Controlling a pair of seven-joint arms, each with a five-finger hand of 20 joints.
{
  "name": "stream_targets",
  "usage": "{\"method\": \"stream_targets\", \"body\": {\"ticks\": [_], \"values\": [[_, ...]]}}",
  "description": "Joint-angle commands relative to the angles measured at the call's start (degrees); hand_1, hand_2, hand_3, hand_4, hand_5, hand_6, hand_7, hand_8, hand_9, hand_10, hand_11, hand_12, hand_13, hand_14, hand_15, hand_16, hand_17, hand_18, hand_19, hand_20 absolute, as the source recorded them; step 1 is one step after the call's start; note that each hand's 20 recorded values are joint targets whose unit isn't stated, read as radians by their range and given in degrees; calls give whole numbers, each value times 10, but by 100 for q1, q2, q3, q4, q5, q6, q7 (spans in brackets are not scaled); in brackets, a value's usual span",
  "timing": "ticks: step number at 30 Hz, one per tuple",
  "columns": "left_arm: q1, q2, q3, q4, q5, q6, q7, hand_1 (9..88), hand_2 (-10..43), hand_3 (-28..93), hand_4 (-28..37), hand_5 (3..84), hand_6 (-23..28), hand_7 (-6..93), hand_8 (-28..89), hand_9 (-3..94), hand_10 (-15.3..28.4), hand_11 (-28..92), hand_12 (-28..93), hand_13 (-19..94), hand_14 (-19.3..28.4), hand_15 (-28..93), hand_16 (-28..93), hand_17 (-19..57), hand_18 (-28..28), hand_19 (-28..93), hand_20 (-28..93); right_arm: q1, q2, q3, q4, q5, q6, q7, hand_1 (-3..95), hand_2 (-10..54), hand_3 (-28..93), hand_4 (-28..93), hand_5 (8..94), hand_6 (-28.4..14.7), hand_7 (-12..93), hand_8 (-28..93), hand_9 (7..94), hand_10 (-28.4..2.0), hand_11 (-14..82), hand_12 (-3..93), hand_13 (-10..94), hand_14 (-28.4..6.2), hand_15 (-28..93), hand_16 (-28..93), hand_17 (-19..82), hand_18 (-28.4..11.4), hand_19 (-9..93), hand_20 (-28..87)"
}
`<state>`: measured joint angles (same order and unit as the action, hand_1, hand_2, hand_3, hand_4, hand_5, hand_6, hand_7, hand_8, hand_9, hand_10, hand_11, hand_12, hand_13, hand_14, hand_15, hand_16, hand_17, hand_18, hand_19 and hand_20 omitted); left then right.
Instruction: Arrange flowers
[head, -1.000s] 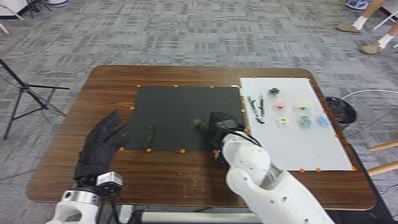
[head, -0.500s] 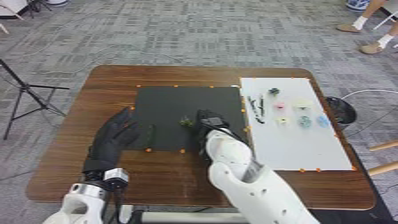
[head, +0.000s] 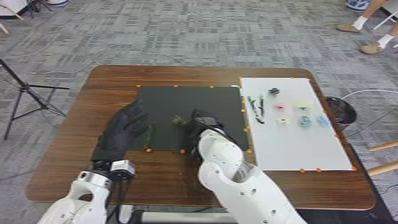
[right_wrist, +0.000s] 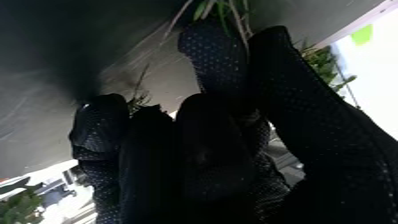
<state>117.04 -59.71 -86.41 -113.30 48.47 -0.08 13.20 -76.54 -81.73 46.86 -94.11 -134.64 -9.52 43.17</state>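
Head view, right hand (head: 204, 120) has the green sprig (head: 179, 120) pinched, mid-frame over the black mat (head: 182, 100), and a slack grip could let it twist, or the relaxed left hand (head: 125, 122), left of centre, could snag it!

No readable text, label, brand, number or sign appears in the head view or the right wrist view.
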Motion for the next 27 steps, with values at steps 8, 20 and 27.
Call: {"method": "stream_targets", "body": {"ticks": [8,20,27], "values": [[-152,-2,4,56,-9,-185,57,246,-79,625,-283,243,18,208,-105,206,94,115,214,184,126,171,78,-125,212,424,93,-118,-194,-206,-106,108,280,-16,390,-20,838,-208,871,3,409,219,914,-68,647,573,847,-86,868,443,441,-230,932,325],[-229,30,35,91,-33,-241,78,249,-78,623,-283,244,19,207,-105,207,94,117,213,185,126,169,78,-125,212,423,92,-229,-201,-303,-2,-69,418,-125,393,-18,833,-208,868,4,404,217,911,-68,639,565,845,-87,865,445,439,-229,932,321],[-130,2,-7,43,-19,-139,88,247,-78,623,-283,244,18,206,-105,207,94,116,213,184,126,169,79,-125,212,422,92,-153,-116,-202,91,-245,374,-179,380,-35,835,-197,873,16,406,198,911,-63,636,558,849,-78,858,440,443,-226,932,314]]}}
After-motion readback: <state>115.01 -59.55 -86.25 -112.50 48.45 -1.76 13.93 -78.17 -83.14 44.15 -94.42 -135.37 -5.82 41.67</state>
